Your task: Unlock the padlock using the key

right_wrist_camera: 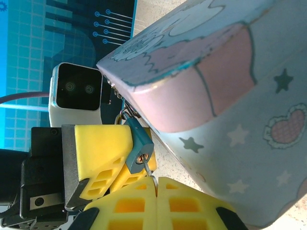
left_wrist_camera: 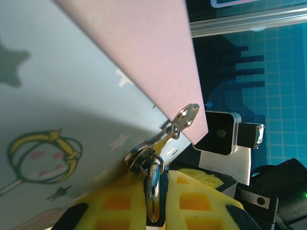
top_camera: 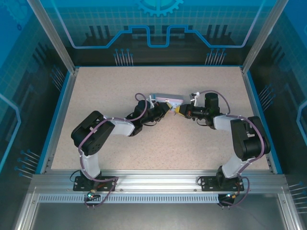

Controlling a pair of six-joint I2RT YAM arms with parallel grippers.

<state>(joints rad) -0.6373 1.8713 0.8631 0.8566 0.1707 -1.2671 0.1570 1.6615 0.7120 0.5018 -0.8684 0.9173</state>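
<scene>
The small teal padlock (right_wrist_camera: 139, 143) hangs from the hasp (left_wrist_camera: 186, 116) of the pale blue tin (top_camera: 167, 99). My left gripper (left_wrist_camera: 157, 201) is shut on the padlock (left_wrist_camera: 154, 184), yellow pads on both its sides. In the right wrist view, the left gripper's fingers (right_wrist_camera: 98, 148) hold the lock body with its keyhole facing my right gripper (right_wrist_camera: 156, 191). That gripper is shut on the thin metal key (right_wrist_camera: 148, 168), whose tip sits in the keyhole. Both grippers meet just in front of the tin at the table's middle, left (top_camera: 163, 109) and right (top_camera: 180, 110).
The tin (right_wrist_camera: 230, 120) lies close above and to the left of the right gripper, and its lid (left_wrist_camera: 72, 96) fills the space beside the left one. The speckled table (top_camera: 120, 81) has blue edging and glass walls around it.
</scene>
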